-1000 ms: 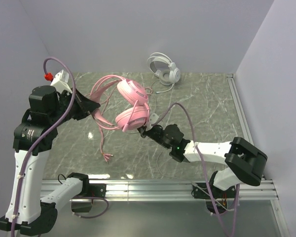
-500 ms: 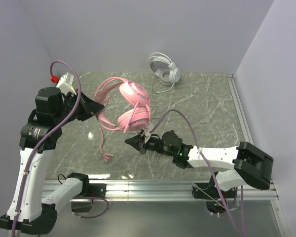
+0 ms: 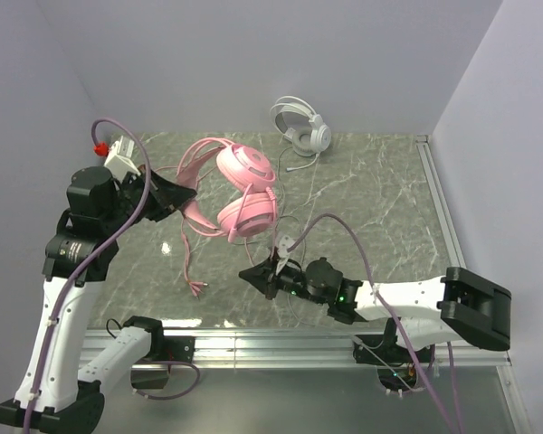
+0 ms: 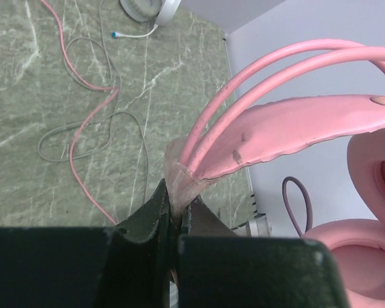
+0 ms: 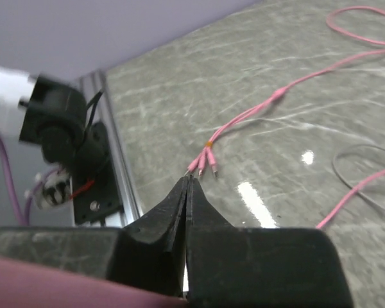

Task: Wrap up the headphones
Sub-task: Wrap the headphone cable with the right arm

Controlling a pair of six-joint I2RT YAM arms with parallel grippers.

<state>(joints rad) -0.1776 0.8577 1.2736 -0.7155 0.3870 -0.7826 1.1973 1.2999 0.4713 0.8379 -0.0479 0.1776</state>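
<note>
My right gripper [image 5: 187,183] hangs low over the marble table [image 3: 380,208] near its front edge, jaws pressed together with nothing showing between them. Just beyond its tips lie the plug ends of the pink cable [image 5: 205,159]. My left gripper [image 4: 176,204] pinches the headband of the pink headphones [image 3: 244,190], holding them clear of the table, cable trailing down. The white headphones [image 3: 300,125] rest at the table's far edge

Matt black plastic is seen on the right gripper [image 5: 187,186], a glossy, polished marble-look table [image 5: 179,96] is shown below it, and the pink headphones [image 4: 295,128] pinched by the left gripper [image 4: 175,208] are rendered in smooth, slightly scuffed plastic.
</note>
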